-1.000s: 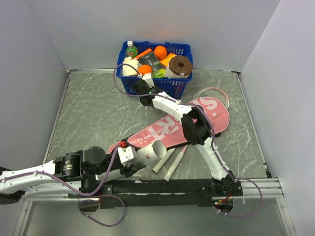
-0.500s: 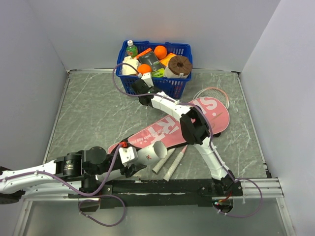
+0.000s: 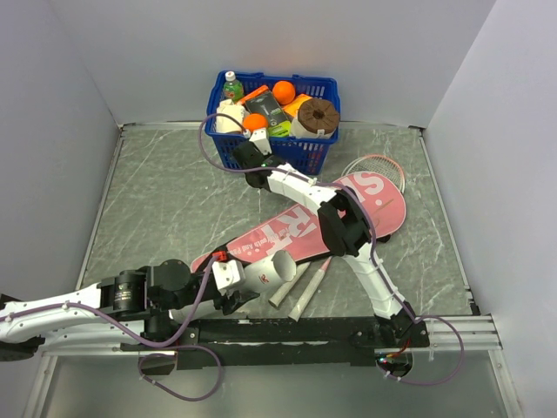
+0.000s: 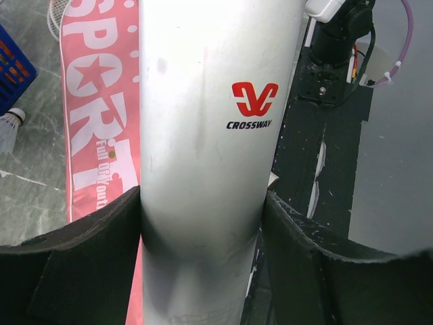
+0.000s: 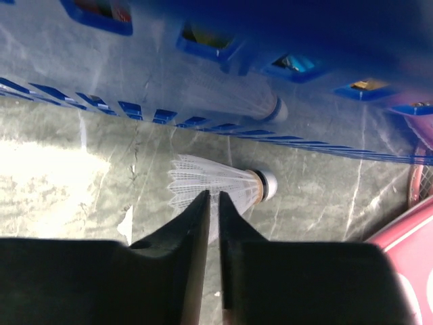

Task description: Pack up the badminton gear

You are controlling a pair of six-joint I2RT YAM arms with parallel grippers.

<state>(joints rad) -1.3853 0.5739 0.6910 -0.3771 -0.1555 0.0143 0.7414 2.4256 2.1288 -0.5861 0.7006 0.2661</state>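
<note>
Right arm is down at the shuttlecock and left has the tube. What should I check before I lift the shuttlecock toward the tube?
1. Tube held: ok, clamped in the left end effector.
2. Shuttlecock gripped: not ok. The right end effector is closed to a slit short of the feather skirt.
3. Shuttlecock apart from the blue basket: ok, bare table shows between them.
4. Tube mouth turned toward the right arm: cannot tell.
5. Rackets packed: not ok, a head lies outside the pink cover.
</note>
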